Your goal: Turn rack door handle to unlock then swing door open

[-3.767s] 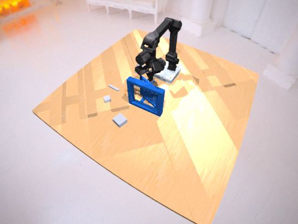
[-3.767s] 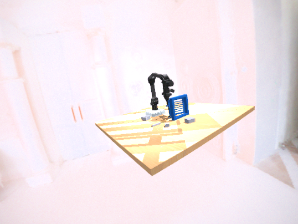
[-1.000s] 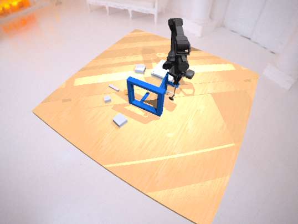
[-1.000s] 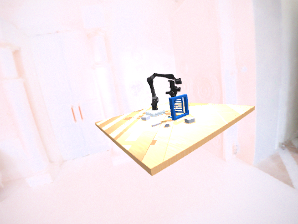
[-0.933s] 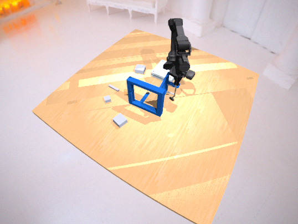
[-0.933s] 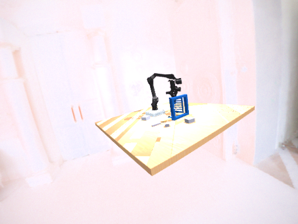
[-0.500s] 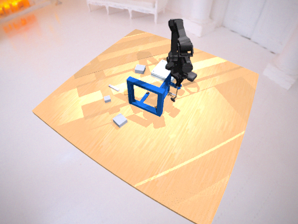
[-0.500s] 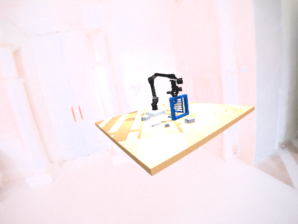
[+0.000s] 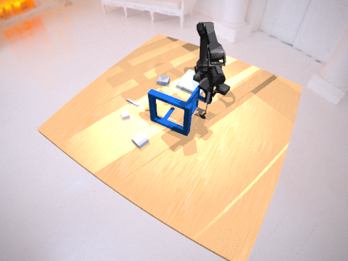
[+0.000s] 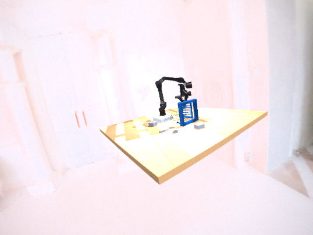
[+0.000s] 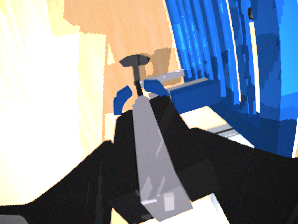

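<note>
- Standing partly spread, the tool [image 9: 208, 97] [image 10: 183, 99] [image 11: 152, 140] points down at the door's free side, its two black fingers either side of the upright handle [image 11: 156, 162]; whether either one touches it, I cannot tell.
- Below the fingertips, a thin dark rod runs down to a flat crosspiece [image 9: 202, 115] [image 11: 134, 61]. Curved blue pieces [image 11: 157, 87] show on both sides of the rod in the wrist view.
- The blue slatted door [image 9: 194, 104] [image 10: 184, 108] [image 11: 200, 40] stands swung out from its frame, on the arm's side, roughly square to it. Its exact angle cannot be read.
- The blue frame [image 9: 152, 106] [image 10: 181, 119] stands upright on the wooden desk [image 9: 194, 181] [image 10: 163, 151].
- Behind the door, the black arm [image 9: 211, 40] [image 10: 160, 94] rises from a white base [image 9: 182, 86] [image 10: 170, 118] and bends over toward the handle.
- Beyond the frame lie a grey block [image 9: 163, 80] [image 10: 152, 124] near the base, a thin light bar [image 9: 132, 102] [image 10: 163, 131], a small pale block [image 9: 125, 115] [image 10: 175, 131] and a larger pale block [image 9: 140, 140] [image 10: 199, 126], all apart from one another.
</note>
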Robot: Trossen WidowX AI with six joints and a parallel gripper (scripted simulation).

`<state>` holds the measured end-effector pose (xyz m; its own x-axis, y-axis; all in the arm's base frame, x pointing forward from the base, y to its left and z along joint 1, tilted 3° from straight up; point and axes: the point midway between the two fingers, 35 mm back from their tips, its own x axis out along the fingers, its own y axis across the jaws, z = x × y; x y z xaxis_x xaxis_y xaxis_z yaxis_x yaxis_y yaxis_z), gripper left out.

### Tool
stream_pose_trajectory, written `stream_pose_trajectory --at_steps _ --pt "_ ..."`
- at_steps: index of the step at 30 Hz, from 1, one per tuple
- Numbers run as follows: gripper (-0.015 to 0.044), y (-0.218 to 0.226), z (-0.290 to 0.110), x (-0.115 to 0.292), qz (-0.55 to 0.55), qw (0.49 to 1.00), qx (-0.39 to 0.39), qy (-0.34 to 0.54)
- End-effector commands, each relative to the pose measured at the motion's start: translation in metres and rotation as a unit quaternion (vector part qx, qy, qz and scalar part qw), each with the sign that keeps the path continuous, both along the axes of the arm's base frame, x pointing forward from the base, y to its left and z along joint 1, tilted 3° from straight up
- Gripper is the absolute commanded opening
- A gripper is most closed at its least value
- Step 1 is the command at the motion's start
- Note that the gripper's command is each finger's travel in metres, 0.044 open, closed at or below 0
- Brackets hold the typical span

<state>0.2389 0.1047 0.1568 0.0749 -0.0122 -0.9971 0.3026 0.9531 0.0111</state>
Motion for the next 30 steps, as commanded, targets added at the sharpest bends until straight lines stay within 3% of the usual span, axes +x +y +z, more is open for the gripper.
stream_pose_trajectory --at_steps 1,30 --pt "0.0299 0.000 0.000 0.001 -0.004 1.000 -0.001 -0.002" --pt "0.0299 0.001 0.033 0.000 -0.003 1.000 0.000 -0.004"
